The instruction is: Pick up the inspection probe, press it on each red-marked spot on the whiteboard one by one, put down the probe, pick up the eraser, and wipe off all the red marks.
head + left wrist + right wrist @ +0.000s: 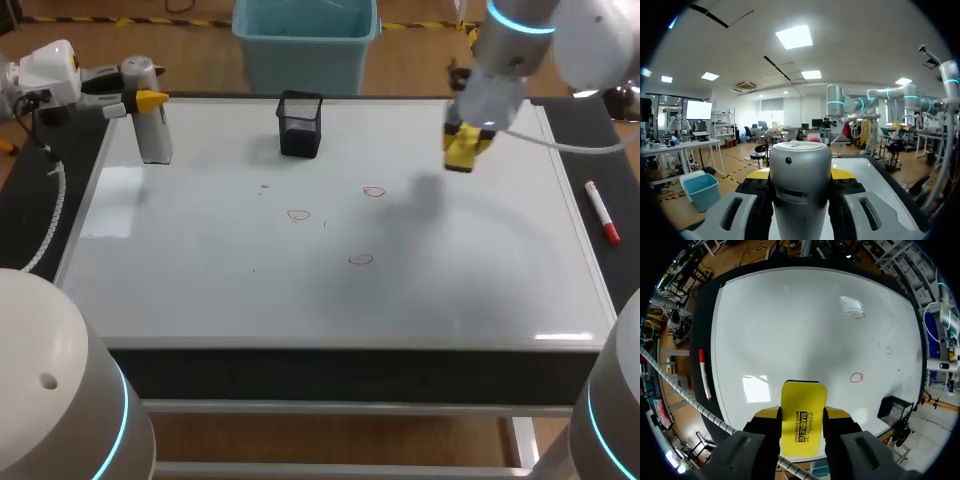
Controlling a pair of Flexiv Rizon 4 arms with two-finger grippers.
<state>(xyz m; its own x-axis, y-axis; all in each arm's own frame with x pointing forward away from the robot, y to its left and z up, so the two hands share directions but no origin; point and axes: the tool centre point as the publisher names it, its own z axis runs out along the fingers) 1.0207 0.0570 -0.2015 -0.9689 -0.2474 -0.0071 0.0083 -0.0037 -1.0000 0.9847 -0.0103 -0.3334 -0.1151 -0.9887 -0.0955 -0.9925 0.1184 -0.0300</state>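
Observation:
A grey cylindrical probe [153, 130] is held upright above the whiteboard's [200, 280] far left corner, and my left gripper [148, 100] is shut on its upper part. From the left wrist the probe [801, 200] fills the gap between the fingers. My right gripper [466, 148] hangs above the board's far right area, shut on a yellow eraser [462, 150]; the eraser [802, 415] sticks out between the yellow tips. Three small red marks [374, 191] [298, 214] [361, 259] lie mid-board, left of and nearer than the eraser.
A black mesh pen holder [300, 124] stands at the board's far edge, between the two grippers. A red marker [603, 212] lies on the dark table strip right of the board. A coiled cable runs along the left strip.

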